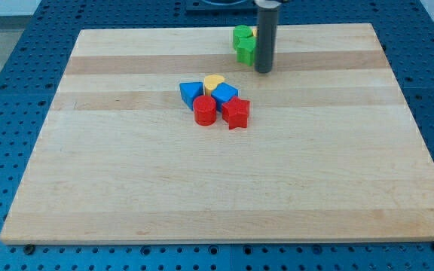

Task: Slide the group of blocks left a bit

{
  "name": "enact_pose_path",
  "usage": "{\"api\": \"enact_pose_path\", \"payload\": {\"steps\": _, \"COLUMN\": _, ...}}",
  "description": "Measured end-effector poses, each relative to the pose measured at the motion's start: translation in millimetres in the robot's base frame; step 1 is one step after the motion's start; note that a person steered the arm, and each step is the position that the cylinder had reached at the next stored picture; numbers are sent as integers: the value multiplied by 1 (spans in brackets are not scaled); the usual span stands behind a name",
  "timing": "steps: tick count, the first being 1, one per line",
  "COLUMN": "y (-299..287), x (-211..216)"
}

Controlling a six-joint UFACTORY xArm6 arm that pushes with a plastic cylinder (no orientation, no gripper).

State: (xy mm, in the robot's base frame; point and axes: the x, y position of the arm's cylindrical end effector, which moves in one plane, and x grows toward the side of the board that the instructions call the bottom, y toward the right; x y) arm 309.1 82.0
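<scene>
A tight group of blocks lies a little above the board's middle: a blue triangular block (191,92) at the left, a yellow heart (215,81) at the top, a blue cube (225,94), a red cylinder (206,111) and a red star (236,113). My tip (263,71) stands above and to the right of the group, apart from it. Right beside the rod, on its left, are two green blocks (243,43) near the board's top edge, with a sliver of yellow between them and the rod.
The wooden board (126,188) lies on a blue perforated table (6,90). The rod partly hides what sits behind it at the top.
</scene>
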Motion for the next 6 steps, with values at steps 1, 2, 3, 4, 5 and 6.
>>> {"api": "enact_pose_path", "payload": {"steps": 1, "y": 31, "x": -26}}
{"api": "enact_pose_path", "payload": {"steps": 2, "y": 37, "x": -55}}
{"api": "enact_pose_path", "payload": {"steps": 3, "y": 33, "x": -65}}
{"api": "enact_pose_path", "payload": {"steps": 4, "y": 18, "x": -69}}
{"api": "enact_pose_path", "payload": {"steps": 5, "y": -3, "x": -69}}
{"api": "enact_pose_path", "payload": {"steps": 6, "y": -24, "x": -69}}
